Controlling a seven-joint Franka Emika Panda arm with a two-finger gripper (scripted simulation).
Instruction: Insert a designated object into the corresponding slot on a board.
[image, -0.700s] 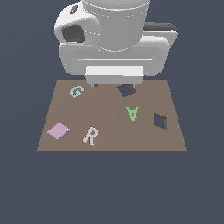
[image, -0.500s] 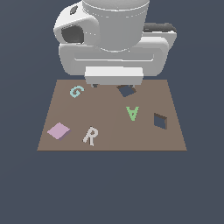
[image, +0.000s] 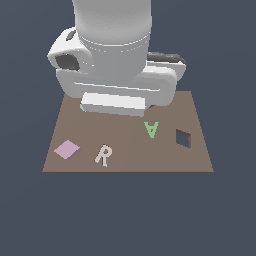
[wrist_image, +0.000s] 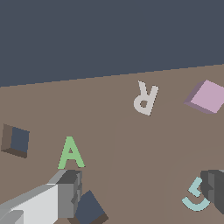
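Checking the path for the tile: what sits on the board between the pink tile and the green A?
The white R lies between the pink tile and the green A; both views show it.

Flat, even simulator light (no glare), soft low-resolution edges.

The board (image: 125, 150) is a flat, plain brown against a dark slate-blue background. At its lower left in the exterior view lies the pale pink-lilac tile (image: 67, 149), with a slightly darker purple edge. Beside it, the letter R (image: 103, 155) is off-white. The letter A (image: 151, 129) is light green. The letter G (wrist_image: 196, 197) is pale teal. The square slot (image: 183, 138) shows dark blue-grey inside with brown walls. The arm (image: 112, 55) is white and light grey, with dark grey fingers (wrist_image: 70, 192).
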